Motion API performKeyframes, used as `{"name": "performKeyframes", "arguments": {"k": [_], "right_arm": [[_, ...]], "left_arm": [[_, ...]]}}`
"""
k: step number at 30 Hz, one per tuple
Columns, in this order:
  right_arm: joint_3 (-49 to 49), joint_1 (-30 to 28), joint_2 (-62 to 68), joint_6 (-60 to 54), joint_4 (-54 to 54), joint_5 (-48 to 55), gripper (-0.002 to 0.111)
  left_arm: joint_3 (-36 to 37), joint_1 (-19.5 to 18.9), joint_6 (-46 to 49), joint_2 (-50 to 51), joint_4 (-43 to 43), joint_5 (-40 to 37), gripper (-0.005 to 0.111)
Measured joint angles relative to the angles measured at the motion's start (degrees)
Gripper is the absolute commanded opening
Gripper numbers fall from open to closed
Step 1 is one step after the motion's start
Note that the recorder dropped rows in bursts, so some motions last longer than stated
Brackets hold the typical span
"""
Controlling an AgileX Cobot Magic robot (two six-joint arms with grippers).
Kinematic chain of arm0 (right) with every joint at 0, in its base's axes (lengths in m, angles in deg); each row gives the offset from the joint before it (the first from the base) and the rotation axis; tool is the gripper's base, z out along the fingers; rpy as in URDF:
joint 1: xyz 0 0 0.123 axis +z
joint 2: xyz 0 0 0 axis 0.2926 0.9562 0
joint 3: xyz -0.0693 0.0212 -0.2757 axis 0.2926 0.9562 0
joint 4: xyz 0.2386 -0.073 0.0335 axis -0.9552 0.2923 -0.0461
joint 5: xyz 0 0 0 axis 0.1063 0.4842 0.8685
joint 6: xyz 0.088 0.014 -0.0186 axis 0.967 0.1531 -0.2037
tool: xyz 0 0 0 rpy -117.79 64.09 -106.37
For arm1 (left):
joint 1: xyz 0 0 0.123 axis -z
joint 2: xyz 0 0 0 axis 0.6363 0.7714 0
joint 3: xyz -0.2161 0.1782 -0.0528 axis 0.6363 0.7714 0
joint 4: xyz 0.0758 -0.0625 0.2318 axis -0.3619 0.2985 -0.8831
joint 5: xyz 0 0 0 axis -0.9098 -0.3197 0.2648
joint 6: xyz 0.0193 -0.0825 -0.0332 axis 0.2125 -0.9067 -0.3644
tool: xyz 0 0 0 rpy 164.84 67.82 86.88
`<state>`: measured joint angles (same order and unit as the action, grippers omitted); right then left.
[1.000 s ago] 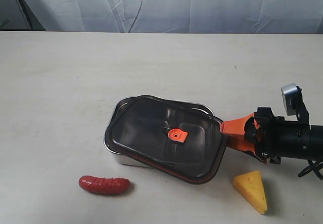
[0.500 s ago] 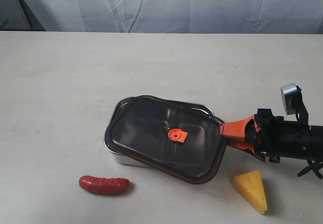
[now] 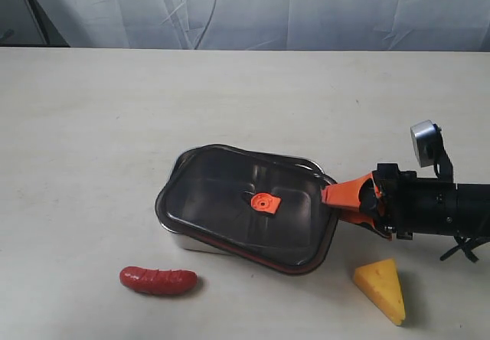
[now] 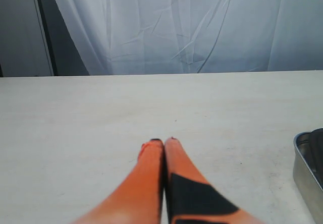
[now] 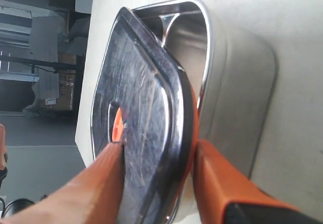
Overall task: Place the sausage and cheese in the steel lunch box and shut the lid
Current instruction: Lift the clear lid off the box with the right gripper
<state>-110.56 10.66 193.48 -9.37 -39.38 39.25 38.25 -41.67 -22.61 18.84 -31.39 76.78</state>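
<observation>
Exterior view: my right gripper [image 3: 331, 202] pinches the lid [image 3: 245, 210], askew on the steel lunch box [image 3: 181, 240]; left gripper [image 4: 164, 142] pressed together. Nothing packed: sausage [image 3: 158, 280] at seven o'clock, cheese [image 3: 380, 289] at four.

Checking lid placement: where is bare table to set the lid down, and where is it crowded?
Free: the table between the steel lunch box and the curtain, and left of the box behind the sausage. Crowded: front right, where the jaws of the right arm, lid and cheese sit close.
</observation>
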Motion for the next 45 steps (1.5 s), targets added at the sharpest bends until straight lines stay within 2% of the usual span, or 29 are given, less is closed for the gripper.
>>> {"name": "performKeyframes", "arguments": {"k": [4, 11, 31, 45], "right_arm": [[0.00, 0.00, 0.00, 0.22, 0.00, 0.00, 0.035], [0.00, 0.09, 0.00, 1.60, -0.12, -1.51, -0.001], [-0.29, -0.62, -2.47, 2.77, -0.08, 0.35, -0.001], [-9.86, -0.79, -9.49, 11.08, 0.14, 0.09, -0.001]], "left_arm": [[0.00, 0.00, 0.00, 0.00, 0.00, 0.00, 0.000], [0.00, 0.00, 0.00, 0.00, 0.00, 0.00, 0.000], [0.00, 0.00, 0.00, 0.00, 0.00, 0.00, 0.000], [0.00, 0.00, 0.00, 0.00, 0.00, 0.00, 0.000]]}}
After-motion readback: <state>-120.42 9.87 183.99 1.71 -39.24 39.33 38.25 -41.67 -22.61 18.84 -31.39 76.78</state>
